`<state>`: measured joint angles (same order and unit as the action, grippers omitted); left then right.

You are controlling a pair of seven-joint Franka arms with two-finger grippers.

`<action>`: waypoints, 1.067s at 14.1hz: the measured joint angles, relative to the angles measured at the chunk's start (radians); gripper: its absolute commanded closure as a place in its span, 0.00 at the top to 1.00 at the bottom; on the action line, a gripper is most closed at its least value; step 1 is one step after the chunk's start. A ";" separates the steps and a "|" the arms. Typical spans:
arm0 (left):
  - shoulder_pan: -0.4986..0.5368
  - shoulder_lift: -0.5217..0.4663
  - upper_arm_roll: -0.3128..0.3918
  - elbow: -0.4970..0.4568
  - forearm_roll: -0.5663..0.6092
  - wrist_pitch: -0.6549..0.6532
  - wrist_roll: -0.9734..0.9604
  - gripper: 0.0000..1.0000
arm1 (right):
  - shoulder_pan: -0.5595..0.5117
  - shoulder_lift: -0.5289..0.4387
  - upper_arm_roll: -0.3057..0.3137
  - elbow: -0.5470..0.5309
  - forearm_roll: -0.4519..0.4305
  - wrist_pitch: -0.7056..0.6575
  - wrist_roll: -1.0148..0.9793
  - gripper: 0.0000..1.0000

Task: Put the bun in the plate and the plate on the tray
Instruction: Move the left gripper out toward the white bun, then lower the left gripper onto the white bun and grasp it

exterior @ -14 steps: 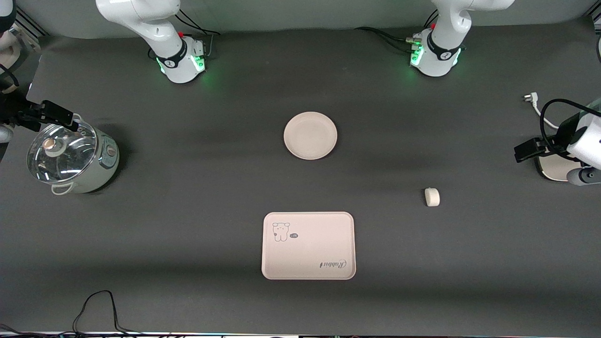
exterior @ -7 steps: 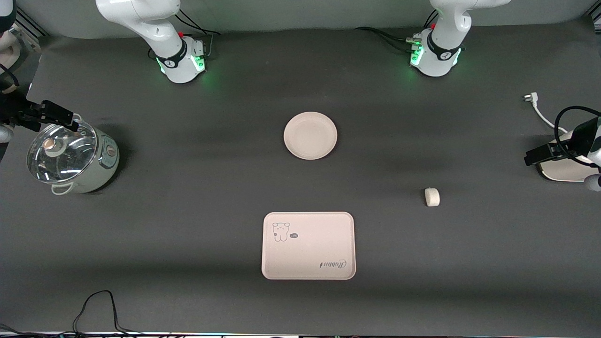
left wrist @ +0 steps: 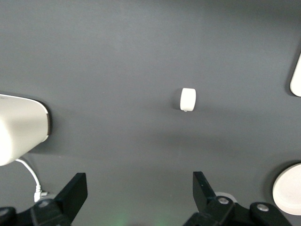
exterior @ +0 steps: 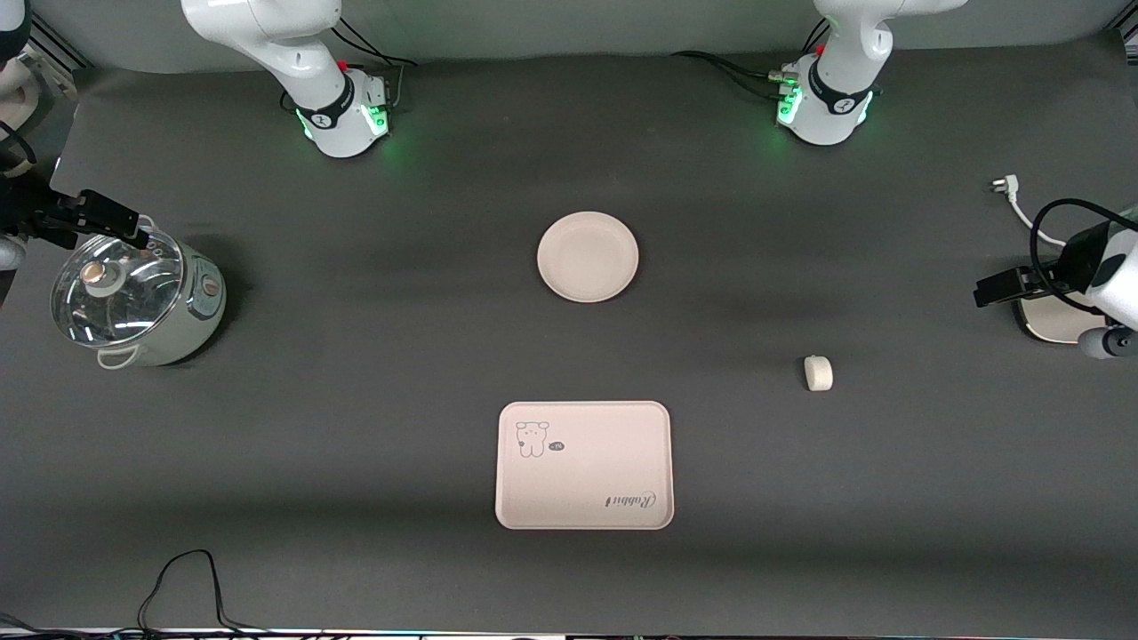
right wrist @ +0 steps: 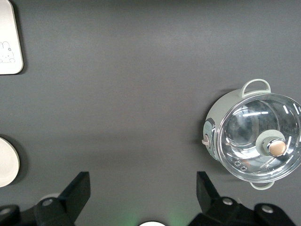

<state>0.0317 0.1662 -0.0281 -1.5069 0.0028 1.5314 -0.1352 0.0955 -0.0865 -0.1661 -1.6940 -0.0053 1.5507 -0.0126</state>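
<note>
The bun (exterior: pixel 818 372) lies on the dark table toward the left arm's end, apart from everything; it also shows in the left wrist view (left wrist: pixel 188 99). The round plate (exterior: pixel 588 256) sits empty mid-table. The rectangular tray (exterior: pixel 584 465) with the rabbit print lies nearer the front camera than the plate, also empty. My left gripper (exterior: pixel 1000 287) is open and empty (left wrist: pixel 139 181), up over the table's left-arm end, well short of the bun. My right gripper (exterior: pixel 105 216) is open and empty (right wrist: pixel 143 181), up over the pot's edge.
A pale green electric pot with a glass lid (exterior: pixel 133 298) stands at the right arm's end. A white appliance (exterior: pixel 1049 320) with a cord and plug (exterior: pixel 1003 185) lies at the left arm's end. A black cable (exterior: pixel 187 578) lies by the front edge.
My left gripper swung out toward the table's end half a second ago and has come back toward the bun's side. The right arm, bun, plate and tray have not moved.
</note>
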 measured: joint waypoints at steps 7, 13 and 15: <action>-0.144 -0.007 -0.114 0.003 -0.004 -0.016 -0.320 1.00 | 0.000 0.000 0.000 0.000 0.000 0.000 0.000 1.00; -0.121 -0.044 -0.088 -0.140 -0.004 0.074 -0.247 1.00 | 0.000 0.000 0.000 -0.001 0.000 0.000 0.000 1.00; -0.102 -0.083 -0.080 -0.309 -0.004 0.242 -0.195 0.99 | 0.000 0.000 0.000 -0.001 0.000 0.000 0.000 1.00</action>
<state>-0.0706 0.0827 -0.1077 -1.8163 -0.0008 1.7729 -0.3306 0.0956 -0.0865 -0.1660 -1.6950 -0.0054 1.5508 -0.0123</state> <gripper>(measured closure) 0.000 0.000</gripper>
